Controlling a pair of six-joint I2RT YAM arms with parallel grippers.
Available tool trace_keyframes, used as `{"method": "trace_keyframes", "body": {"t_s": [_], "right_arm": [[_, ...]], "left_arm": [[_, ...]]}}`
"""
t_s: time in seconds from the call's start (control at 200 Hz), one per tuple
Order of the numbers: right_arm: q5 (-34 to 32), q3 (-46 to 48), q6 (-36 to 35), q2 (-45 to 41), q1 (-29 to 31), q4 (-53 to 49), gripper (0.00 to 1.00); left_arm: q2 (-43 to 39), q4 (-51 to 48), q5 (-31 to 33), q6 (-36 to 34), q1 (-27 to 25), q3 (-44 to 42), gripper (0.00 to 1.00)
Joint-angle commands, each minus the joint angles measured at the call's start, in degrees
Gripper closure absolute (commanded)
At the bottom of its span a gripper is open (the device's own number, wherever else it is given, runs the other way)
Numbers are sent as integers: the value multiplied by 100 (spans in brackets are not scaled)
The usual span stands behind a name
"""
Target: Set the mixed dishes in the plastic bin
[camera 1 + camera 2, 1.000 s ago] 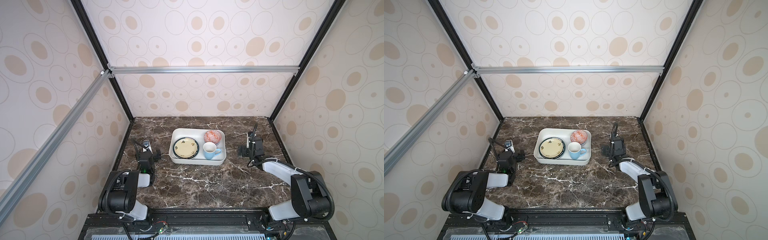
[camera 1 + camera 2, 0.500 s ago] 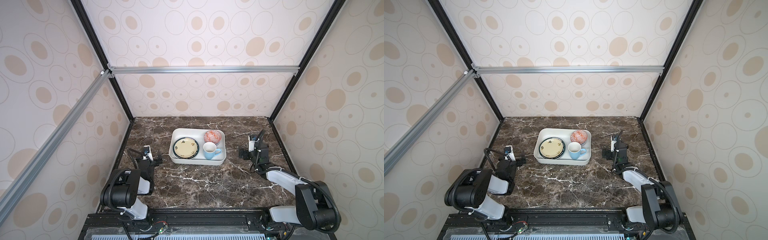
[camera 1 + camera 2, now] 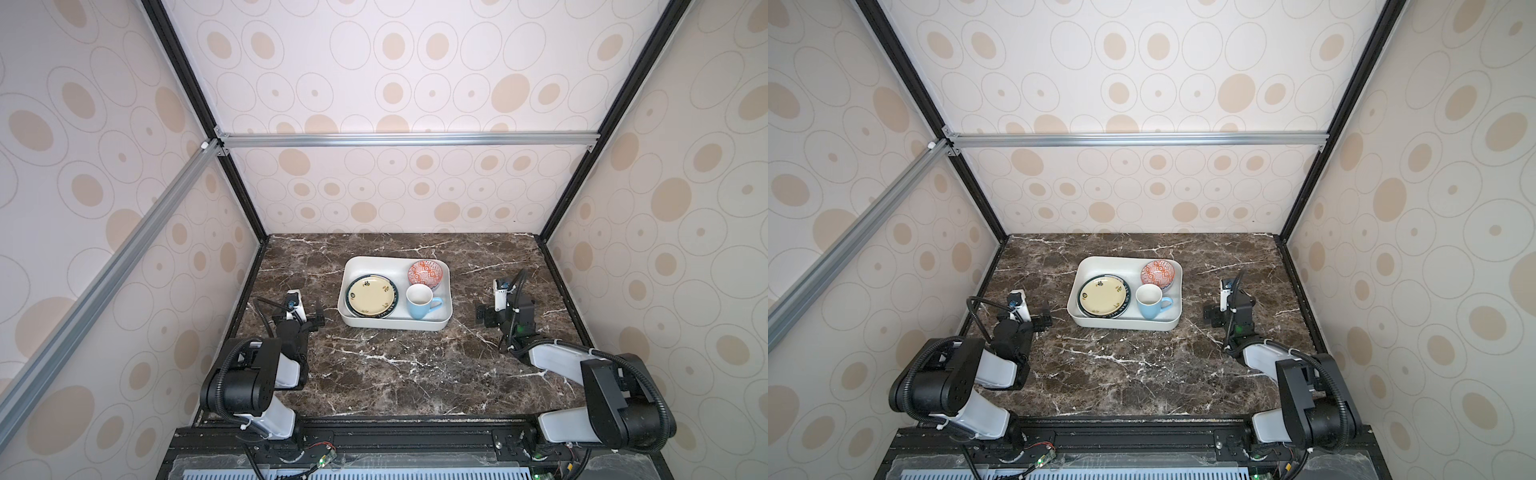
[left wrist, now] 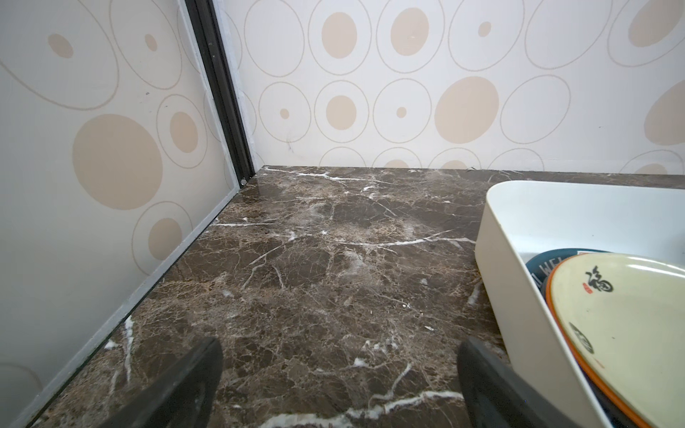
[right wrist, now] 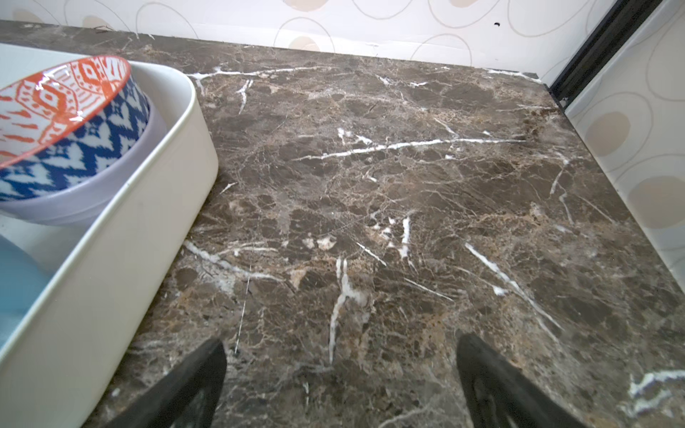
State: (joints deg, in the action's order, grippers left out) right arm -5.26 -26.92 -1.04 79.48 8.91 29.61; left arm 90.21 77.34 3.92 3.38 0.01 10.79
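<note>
The off-white plastic bin [image 3: 390, 324] [image 3: 1121, 324] sits mid-table in both top views. Inside it a cream plate [image 3: 371, 295] [image 4: 622, 318] tops a stack with a dark-rimmed plate [image 4: 537, 263] under it. A red-patterned bowl [image 3: 428, 274] [image 5: 55, 111] nests in a lilac bowl [image 5: 92, 200], and a light-blue mug [image 3: 420, 305] stands beside them. My left gripper [image 3: 305, 322] [image 4: 339, 348] hovers low, left of the bin's wall [image 4: 496, 266], open and empty. To the bin's right [image 5: 111, 266], my right gripper [image 3: 490, 318] [image 5: 339, 348] is also open and empty.
The dark marble tabletop [image 3: 395, 374] is boxed in by patterned walls [image 3: 374, 199] with black corner posts [image 3: 253, 216]. An aluminium rail [image 3: 395, 139] crosses overhead. Bare marble lies under both grippers [image 4: 333, 259] [image 5: 407, 203].
Both grippers have barely moved and still hover beside the bin. The dishes in the bin have not moved.
</note>
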Motion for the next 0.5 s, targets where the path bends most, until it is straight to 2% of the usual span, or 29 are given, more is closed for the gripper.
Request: {"method": "trace_keyframes", "body": {"t_s": [0.0,0.11,0.225,0.245,0.28,0.3,0.355,0.415,0.465,0.495], "right_arm": [[-37,211,-285,-91,-42,448,0],[-45,625,-379,-74,-193,1380,0],[104,979,-141,1180,-496,3593,0],[122,887,-132,1117,-501,3312,0],[207,582,-108,722,-548,1984,0],[333,478,-80,664,-598,1599,0],[424,381,-32,1089,-651,2204,0],[415,167,-29,786,-670,1213,0],[427,333,-28,1022,-675,2039,0],[419,327,-38,996,-673,1886,0]], "left_arm": [[14,141,-89,-65,16,143,1],[14,133,-86,-65,16,143,1],[14,132,-93,-65,18,144,1],[18,123,-86,-72,11,151,1],[14,114,-85,-73,16,152,1],[14,115,-92,-66,21,152,1],[22,110,-87,-73,17,161,1],[22,106,-84,-74,17,162,1],[23,105,-85,-74,16,161,1],[16,106,-80,-78,16,161,1]]}}
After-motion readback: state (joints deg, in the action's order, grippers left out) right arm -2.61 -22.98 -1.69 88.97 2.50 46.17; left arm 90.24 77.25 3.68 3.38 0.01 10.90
